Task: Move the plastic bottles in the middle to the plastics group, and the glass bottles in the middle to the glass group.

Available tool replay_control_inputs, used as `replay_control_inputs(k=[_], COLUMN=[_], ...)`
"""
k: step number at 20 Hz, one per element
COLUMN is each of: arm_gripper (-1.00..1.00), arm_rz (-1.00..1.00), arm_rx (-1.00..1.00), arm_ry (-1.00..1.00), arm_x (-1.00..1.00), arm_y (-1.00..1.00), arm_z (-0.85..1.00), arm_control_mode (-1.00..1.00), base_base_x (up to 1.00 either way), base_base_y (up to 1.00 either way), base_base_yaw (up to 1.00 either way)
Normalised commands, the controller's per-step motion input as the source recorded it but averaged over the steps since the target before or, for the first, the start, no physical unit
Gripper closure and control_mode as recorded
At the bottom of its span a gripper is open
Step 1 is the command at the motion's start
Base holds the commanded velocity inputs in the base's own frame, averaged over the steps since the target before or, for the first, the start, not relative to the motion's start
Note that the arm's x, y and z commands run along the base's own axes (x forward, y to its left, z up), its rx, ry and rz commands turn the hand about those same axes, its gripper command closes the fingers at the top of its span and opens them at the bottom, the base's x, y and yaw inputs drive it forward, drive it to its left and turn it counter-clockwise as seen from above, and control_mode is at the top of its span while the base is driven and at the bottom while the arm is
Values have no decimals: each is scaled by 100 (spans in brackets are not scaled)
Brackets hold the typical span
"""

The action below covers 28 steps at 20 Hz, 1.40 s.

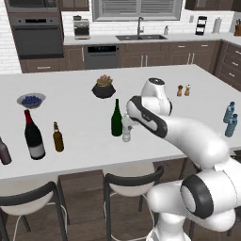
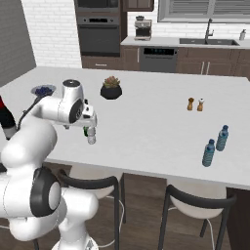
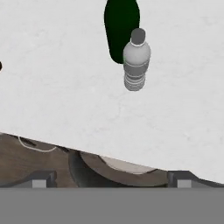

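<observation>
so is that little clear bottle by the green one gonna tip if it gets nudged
Probably: the clear plastic bottle stands upright, narrow and looks empty, so likely light and tippy. It stands close beside the green wine bottle, so a sideways push might knock it into that.

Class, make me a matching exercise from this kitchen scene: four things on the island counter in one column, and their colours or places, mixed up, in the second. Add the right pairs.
Column one:
1. slim wine bottle
2. small clear plastic bottle
3. wide wine bottle with red neck foil
4. two blue-tinted bottles

Column two:
A. stand together near the counter's right end
B. greyish-white, right next to the slim wine bottle
C. dark green, near the counter's middle
D. black, toward the left, beside a small amber beer bottle

Pairs: 1-C, 2-B, 3-D, 4-A
</observation>
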Motion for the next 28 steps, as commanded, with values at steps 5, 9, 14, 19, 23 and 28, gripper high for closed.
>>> replay_control_inputs(k=[5, 9, 14, 19, 23, 28], arm_gripper=[-100, -100, -100, -100, -100, -100], arm_rz=[0, 0, 0, 0, 0, 0], arm_rx=[-2, -1, -11, -5, 0, 5], arm_ry=[9, 0, 0, -4, -10, -5], arm_x=[50, 39, 28, 21, 0, 0], arm_y=[-50, -8, 8, 5, 1, 11], arm_z=[-7, -12, -5, -28, -23, -1], arm_control_mode=[-100, -100, -100, -100, -100, -100], base_base_x=[0, 0, 0, 0, 0, 0], base_base_y=[0, 0, 0, 0, 0, 0], base_base_yaw=[0, 0, 0, 0, 0, 0])
